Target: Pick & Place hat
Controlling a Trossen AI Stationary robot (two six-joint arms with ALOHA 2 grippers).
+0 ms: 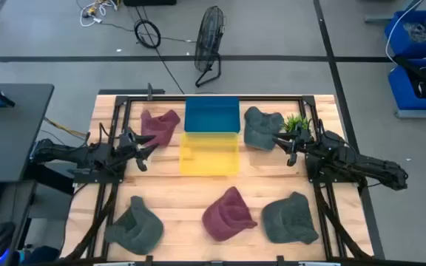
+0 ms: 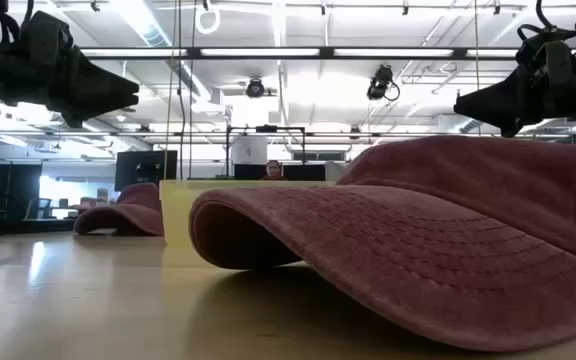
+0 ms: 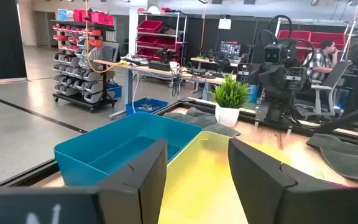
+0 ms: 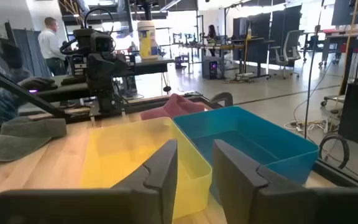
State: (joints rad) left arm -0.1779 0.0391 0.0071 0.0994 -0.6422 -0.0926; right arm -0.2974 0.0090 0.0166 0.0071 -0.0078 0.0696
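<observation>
Several caps lie flat on the wooden table in the high view: a maroon cap (image 1: pixel 159 127) and a grey cap (image 1: pixel 261 127) far, a grey-green cap (image 1: pixel 135 225), a maroon cap (image 1: pixel 228 214) and a grey cap (image 1: pixel 291 218) near. The near maroon cap (image 2: pixel 418 240) fills the low view. My left gripper (image 1: pixel 145 150) hovers open left of the yellow bin (image 1: pixel 209 154), above the table. My right gripper (image 1: pixel 285 148) hovers open to that bin's right, beside the far grey cap. Both wrist views show empty, parted fingers: left gripper (image 3: pixel 197 168), right gripper (image 4: pixel 194 165).
A blue bin (image 1: pixel 211 116) stands against the yellow bin's far side. A small potted plant (image 1: pixel 296 123) sits at the far right, close to my right arm. Black frame rails run along the table's left, right and far edges. People sit in the room beyond.
</observation>
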